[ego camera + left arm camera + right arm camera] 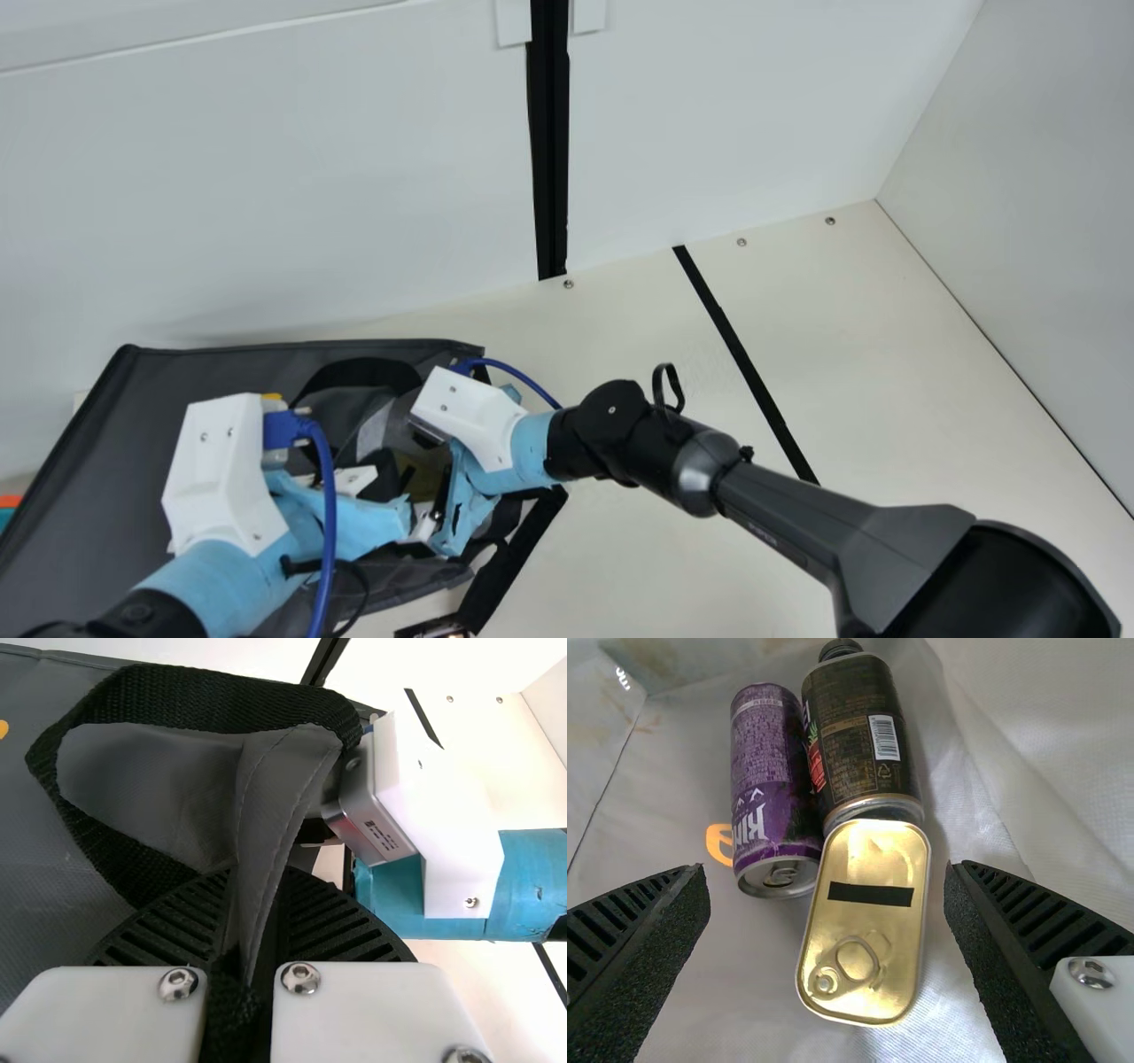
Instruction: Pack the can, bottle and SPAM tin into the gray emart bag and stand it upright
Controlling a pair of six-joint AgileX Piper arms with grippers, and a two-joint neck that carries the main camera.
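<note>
Behind your work, a white wall (pixel 266 177) rises from the back of the cream counter (pixel 939 354), which has a black strip (pixel 747 363) across it. In the main view, the gray emart bag (pixel 97 452) lies on the counter toward the left, its mouth facing the view's right. Your right arm (pixel 780 514) reaches across the counter to that mouth, and your left arm (pixel 213 585) is over the bag's gray side.

You've got the left pincer (pixel 394 505) pinching a fold of the bag's gray fabric, with some black webbing down between its fingers. The black handle (pixel 177 695) makes a loop beside that fold. Your right pincer (pixel 456 505) is at the bag's mouth, its two fingers spread wide and holding nothing; its wrist view looks in on the pale lining (pixel 682 966).

All three of your items are in the bag. The bottle (pixel 855 735) lies with its cap pointing away from the tin. The purple can (pixel 762 780) lies right alongside it, ring-pull end toward the pincer. The SPAM tin (pixel 873 930), gold with a black band, sits at the bottle's base, in line between the spread fingers but apart from both.
</note>
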